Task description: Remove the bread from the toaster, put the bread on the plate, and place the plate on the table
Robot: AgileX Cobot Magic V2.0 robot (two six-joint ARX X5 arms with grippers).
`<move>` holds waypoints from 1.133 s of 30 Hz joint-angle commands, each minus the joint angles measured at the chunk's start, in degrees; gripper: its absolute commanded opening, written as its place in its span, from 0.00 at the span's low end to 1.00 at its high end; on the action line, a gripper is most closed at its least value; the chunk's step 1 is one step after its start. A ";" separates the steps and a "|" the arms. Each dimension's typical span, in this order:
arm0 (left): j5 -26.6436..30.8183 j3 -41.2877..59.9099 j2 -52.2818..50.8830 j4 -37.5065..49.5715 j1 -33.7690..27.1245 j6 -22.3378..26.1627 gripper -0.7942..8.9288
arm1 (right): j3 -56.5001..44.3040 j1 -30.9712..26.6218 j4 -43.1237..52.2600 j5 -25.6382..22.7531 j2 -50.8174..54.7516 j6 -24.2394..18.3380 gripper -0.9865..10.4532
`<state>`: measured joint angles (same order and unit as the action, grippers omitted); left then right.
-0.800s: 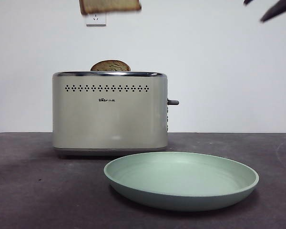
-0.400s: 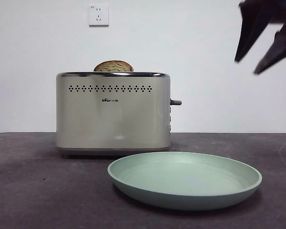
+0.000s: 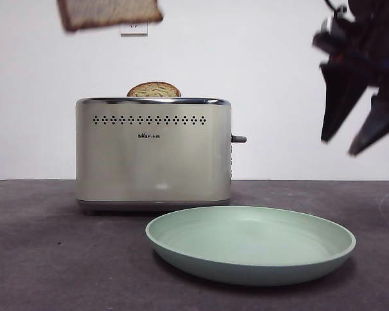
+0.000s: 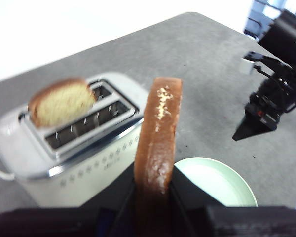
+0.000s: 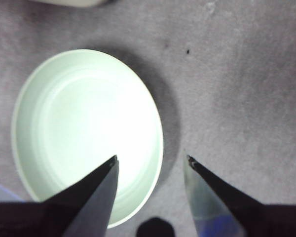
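The bread (image 3: 109, 13) hangs high above the toaster's left end, cut off by the picture's top edge. My left gripper (image 4: 153, 193) is shut on it, with the brown crust (image 4: 158, 133) edge-on between the jaws. The cream toaster (image 3: 153, 152) stands on the dark table (image 3: 45, 259), and a second, domed slice (image 3: 153, 89) pokes out of its slot. In front of it lies the mint-green plate (image 3: 249, 243). My right gripper (image 3: 340, 147) hangs open above the plate's right rim. Seen from its wrist, the plate (image 5: 84, 128) is below the open gripper (image 5: 150, 160).
A white wall with a socket (image 3: 133, 29) runs behind the table. The toaster's grey knob (image 3: 238, 138) sticks out toward the right arm's side. Bare tabletop (image 5: 237, 74) lies to the right of the plate.
The right gripper has come down from the top right corner toward the plate's right rim. The bread went out of the top of the view and is back, further left.
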<state>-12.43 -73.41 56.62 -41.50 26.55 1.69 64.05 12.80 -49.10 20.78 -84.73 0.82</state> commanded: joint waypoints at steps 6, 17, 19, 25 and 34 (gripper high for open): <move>5.22 12.61 -15.32 7.17 0.11 -10.69 0.07 | -10.91 0.90 8.57 0.26 -1.73 -0.20 0.28; 6.43 12.63 -21.66 2.73 0.11 -12.33 0.07 | -12.85 3.56 13.11 0.48 -5.92 1.36 0.28; 6.40 12.63 -22.03 1.90 0.11 -12.68 0.07 | -12.85 4.15 14.16 0.55 -7.45 1.79 0.28; 6.43 12.63 -22.45 -0.44 0.11 -13.73 0.07 | -12.83 5.81 16.46 0.11 -10.03 2.62 0.06; 1.68 12.63 -20.92 0.74 0.11 -14.53 0.07 | -12.04 6.12 16.31 0.24 -4.83 5.84 0.08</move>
<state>-9.67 -61.06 35.44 -41.67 26.59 -12.21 51.94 18.79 -32.40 21.52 -89.91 6.09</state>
